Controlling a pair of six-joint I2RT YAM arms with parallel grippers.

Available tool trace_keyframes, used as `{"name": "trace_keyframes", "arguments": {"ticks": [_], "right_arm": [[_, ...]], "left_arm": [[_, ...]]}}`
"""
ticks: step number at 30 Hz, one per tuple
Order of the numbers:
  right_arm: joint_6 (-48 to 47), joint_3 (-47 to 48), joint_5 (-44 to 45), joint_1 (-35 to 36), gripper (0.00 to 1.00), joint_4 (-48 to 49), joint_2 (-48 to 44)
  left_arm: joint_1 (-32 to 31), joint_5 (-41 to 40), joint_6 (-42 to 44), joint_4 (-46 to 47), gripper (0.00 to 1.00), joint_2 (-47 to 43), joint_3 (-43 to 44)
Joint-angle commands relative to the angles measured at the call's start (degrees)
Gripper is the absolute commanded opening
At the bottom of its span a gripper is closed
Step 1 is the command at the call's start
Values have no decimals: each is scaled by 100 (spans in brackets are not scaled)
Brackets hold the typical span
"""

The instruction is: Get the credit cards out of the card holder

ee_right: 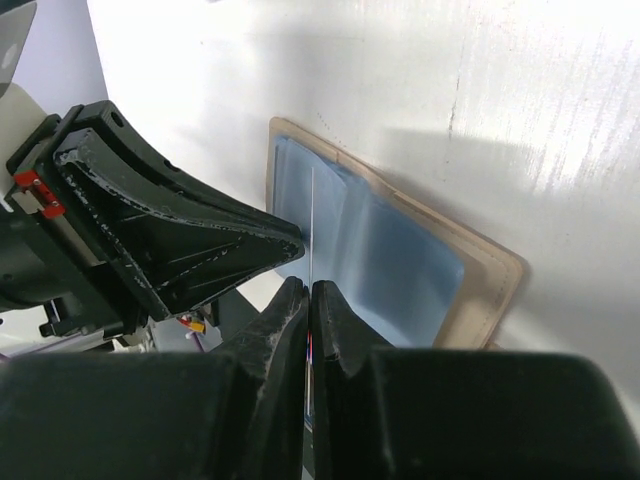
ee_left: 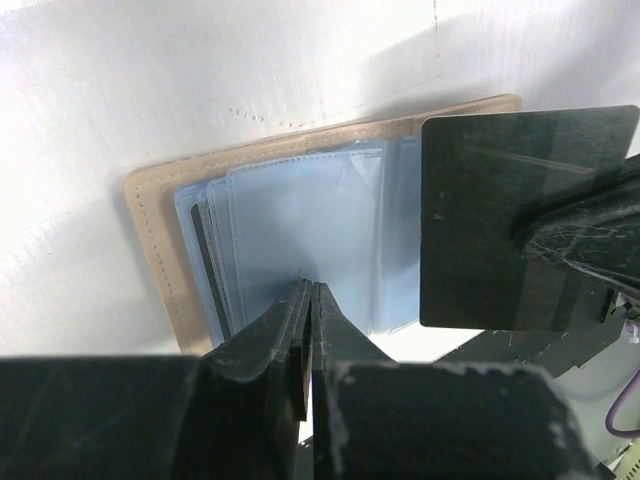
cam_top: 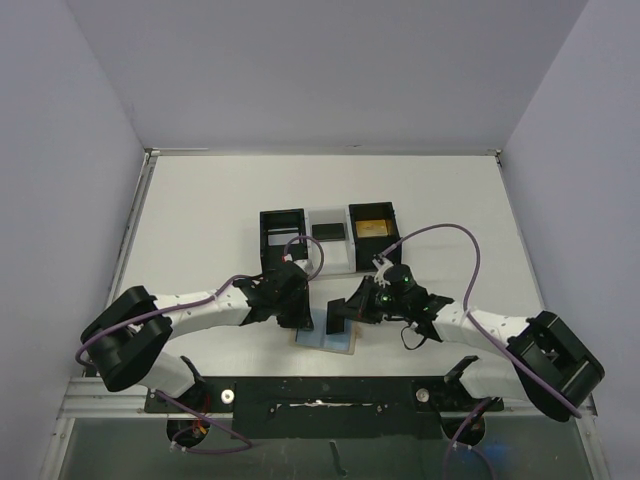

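Over the open card holder (ee_left: 150, 205), the right tool (ee_right: 308, 288) pinches a dark card (ee_left: 525, 215); left tool (ee_left: 307, 295) pressed together.

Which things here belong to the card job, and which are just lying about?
Job: card holder, dark card in the right gripper, left gripper at the holder.
Lying about: black tray, with a yellow card in it.

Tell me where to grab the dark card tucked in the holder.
Grip the card by its long outer edge, the only part showing past the sleeves. Probably come from the holder's tan border side; the left hand pins the middle.
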Motion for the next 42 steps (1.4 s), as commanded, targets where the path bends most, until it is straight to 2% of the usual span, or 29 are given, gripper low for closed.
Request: {"name": "trace_keyframes", "arguments": {"ticks": [1,6,10,15,18,20,24,28,33,37,42], "right_arm": [[48,128,-112,98,0,539,300],[237,107,-251,162,0,1139,903],[175,218,-234,166,0,1005,1130],[124,236,-233,165,13,842,1108],[116,233,-274,167,17,776,1066],[117,215,-260,166,15,706,993],[99,172,-173,158,0,525,683],[-73,239,215,96,0,27,168],[-667,374,660,-35,0,-496,-608],[-1443,475,1213,37,0,-512,-1355],[-3343,467,2402,597,0,-190,-2164]], "left_arm": [[0,-144,27,-41,2,-174,47],[-2,-102,69,-63,2,-178,94],[0,-105,71,-66,6,-242,77],[0,105,76,231,10,-190,-33],[0,195,57,286,10,-94,-7],[-5,157,61,255,10,-87,11],[0,87,73,146,10,-132,39],[0,-97,71,94,11,-360,41],[7,-536,53,73,20,-1057,-105],[123,-844,216,-239,37,-1594,-113],[710,-615,673,-516,51,-2025,-53]]}}
